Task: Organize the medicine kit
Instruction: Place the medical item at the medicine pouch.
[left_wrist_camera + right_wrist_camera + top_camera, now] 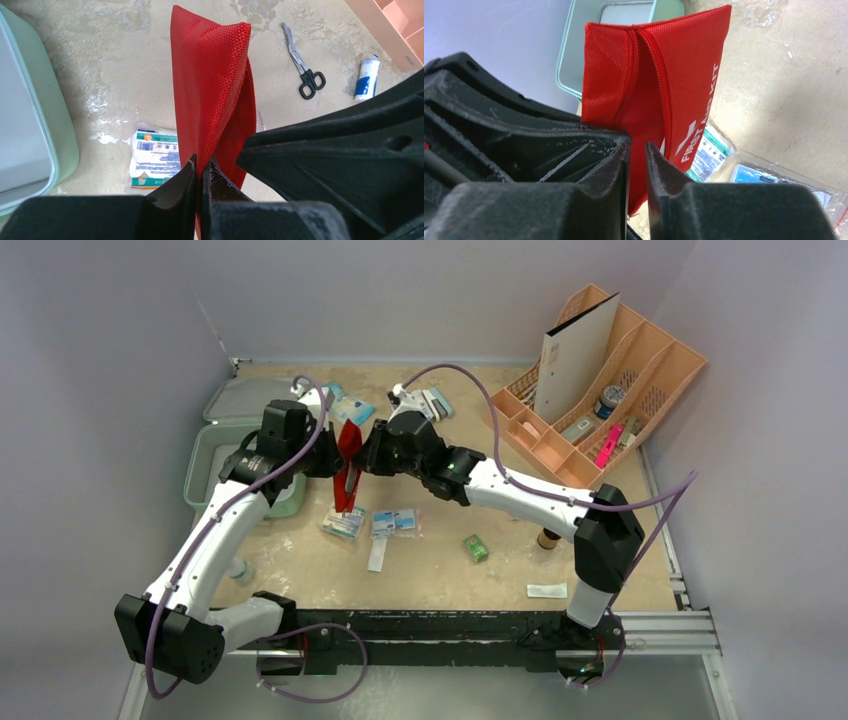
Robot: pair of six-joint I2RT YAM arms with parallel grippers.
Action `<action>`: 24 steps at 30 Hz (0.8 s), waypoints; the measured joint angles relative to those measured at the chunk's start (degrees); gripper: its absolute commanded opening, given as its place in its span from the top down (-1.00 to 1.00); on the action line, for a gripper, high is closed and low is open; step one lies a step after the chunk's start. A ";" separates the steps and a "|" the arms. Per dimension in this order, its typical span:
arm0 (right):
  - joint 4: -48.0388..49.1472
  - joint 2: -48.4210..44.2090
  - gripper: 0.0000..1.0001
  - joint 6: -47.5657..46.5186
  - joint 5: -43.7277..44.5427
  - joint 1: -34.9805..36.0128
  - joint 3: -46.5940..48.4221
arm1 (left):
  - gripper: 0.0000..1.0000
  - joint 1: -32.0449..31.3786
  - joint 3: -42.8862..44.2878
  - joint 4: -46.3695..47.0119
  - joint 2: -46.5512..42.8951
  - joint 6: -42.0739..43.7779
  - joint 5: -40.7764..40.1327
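- Left gripper (201,167) clamped tight on the red pouch (210,75), held upright.
- Right gripper (638,152): jaws slightly apart around the pouch's edge, seemingly not pinching.
- Medicine kit (205,470) lies open nearby.

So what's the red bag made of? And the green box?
The red bag looks like woven cloth, probably nylon: you can see a tiny bumpy weave and stitched seams, and it folds softly. The green box looks like smooth hard plastic with a dull shine, though it could be a soft coated shell.
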 measured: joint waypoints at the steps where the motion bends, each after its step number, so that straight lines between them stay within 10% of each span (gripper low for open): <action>1: -0.04 -0.02 0.45 -0.24 -0.55 0.07 0.20 | 1.00 0.00 0.00 -0.02 0.00 0.00 -0.31; 24: -20.52 -0.83 0.13 5.20 5.88 10.01 -3.19 | 1.00 4.20 0.00 -2.56 -6.78 -0.55 -14.40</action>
